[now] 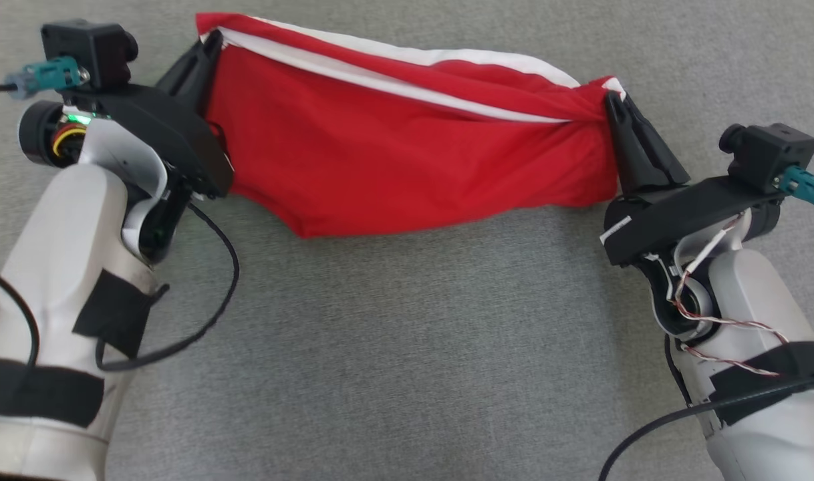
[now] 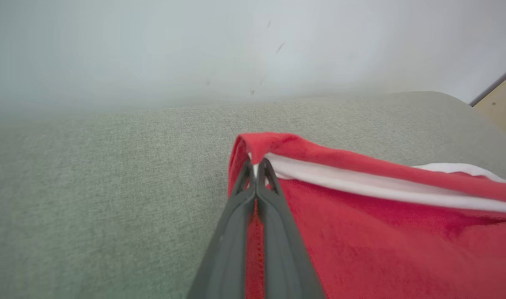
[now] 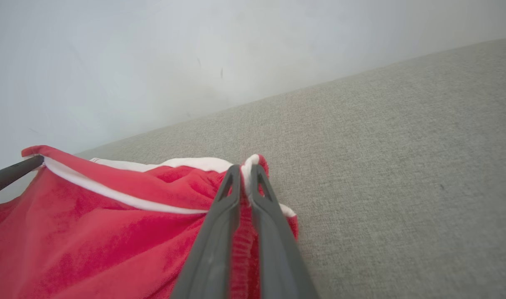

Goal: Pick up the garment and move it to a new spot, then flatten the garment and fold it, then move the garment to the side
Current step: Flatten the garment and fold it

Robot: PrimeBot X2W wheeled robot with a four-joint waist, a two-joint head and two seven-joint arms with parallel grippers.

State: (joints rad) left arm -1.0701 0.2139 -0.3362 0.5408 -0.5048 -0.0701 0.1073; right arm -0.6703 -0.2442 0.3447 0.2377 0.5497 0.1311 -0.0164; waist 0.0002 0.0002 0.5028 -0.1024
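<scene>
Both grippers are clamped on the red garment point(image 1: 393, 147): the left gripper point(image 1: 211, 41) pinches one end of its white-trimmed band, the right gripper point(image 1: 614, 101) the other, stretching it over the grey padded surface point(image 1: 407, 347) near its far edge. Each bite is narrow, so spreading the arms further or swinging fast could tug an end free and drop the cloth crumpled. The wall point(image 2: 153, 50) stands close behind the far edge, while towards the near edge the surface offers broad room for laying it down.

Red garment point(image 1: 407, 153), stretched between left claw point(image 1: 210, 43), right claw point(image 1: 615, 107)
</scene>
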